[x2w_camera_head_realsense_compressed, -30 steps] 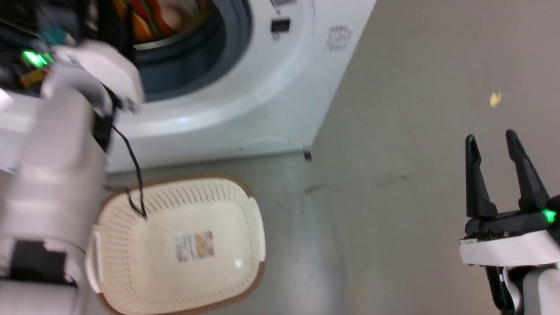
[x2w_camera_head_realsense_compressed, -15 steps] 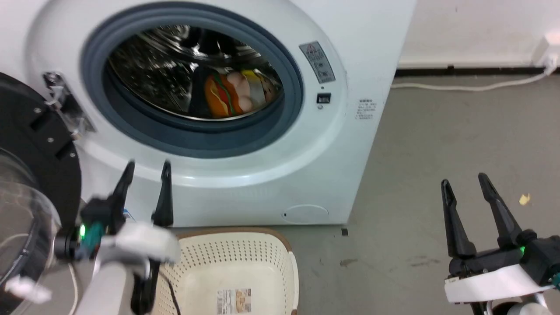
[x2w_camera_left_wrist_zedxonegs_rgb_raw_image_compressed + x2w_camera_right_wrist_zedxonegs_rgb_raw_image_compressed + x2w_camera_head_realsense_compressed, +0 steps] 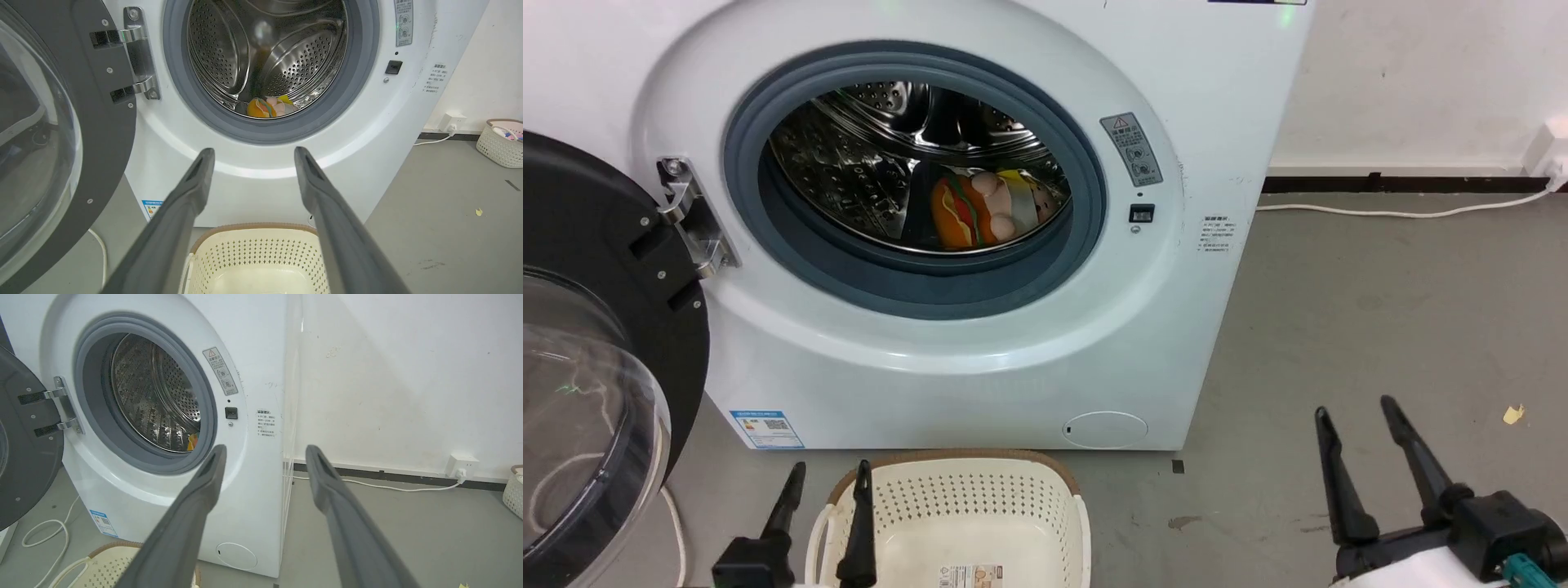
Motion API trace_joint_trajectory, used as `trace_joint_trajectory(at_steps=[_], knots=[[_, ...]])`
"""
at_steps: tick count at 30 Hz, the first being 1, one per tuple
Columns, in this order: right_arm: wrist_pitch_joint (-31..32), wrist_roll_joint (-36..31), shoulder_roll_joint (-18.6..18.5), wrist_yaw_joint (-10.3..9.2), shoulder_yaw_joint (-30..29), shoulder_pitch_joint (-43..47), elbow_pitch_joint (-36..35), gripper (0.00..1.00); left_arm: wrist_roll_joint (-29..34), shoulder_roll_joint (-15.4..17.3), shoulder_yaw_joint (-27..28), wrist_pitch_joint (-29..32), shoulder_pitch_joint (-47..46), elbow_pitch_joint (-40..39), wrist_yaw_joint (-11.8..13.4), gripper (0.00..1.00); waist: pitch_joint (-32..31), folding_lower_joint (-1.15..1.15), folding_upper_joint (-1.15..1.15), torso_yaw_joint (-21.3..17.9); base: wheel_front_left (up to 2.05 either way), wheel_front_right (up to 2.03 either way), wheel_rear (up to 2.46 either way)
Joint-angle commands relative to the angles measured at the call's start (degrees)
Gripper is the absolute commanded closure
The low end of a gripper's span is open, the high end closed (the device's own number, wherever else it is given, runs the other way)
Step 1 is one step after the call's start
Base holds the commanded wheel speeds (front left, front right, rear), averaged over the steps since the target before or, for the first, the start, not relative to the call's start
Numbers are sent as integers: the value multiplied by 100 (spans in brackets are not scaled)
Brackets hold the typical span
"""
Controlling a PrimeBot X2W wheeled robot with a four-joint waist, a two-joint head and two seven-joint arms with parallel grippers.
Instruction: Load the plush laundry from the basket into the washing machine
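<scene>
Left pincer [image 3: 831,465] gaping, empty, right pincer [image 3: 1354,405] likewise, basket [image 3: 964,459] cropped, plush laundry [image 3: 976,214] in washing machine [image 3: 980,384]

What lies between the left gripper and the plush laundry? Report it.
In the left wrist view, the washing machine's white front and its grey rubber ring's lower lip lie between the left gripper and the plush laundry.

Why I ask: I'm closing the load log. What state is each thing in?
washing machine: door wide open.
plush laundry: lying inside the drum.
basket: upright on floor, visible part empty.
left tool: open, holding nothing.
right tool: open, holding nothing.
</scene>
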Motion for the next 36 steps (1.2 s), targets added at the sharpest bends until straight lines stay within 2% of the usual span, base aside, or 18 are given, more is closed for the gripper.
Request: trace_joint_trajectory(at_steps=[1,9,10,36], knots=[[-25,-46,5,-5,13,111,34,0,43,-38,-19,-24,53,47,-26,0,-18,1,0,-1,0,0,0],[-25,-20,5,-5,-48,181,173,0,125,-130,24,-25,81,52,-76,0,-20,1,0,-14,0,0,0],[0,-28,0,0,-45,96,164,100,106,-117,26,0,25,71,-64,100,-21,1,0,-13,0,0,0],[263,-100,0,-1,-30,32,129,100,294,-192,116,268,-57,-52,-113,100,-26,1,0,20,0,0,0]])
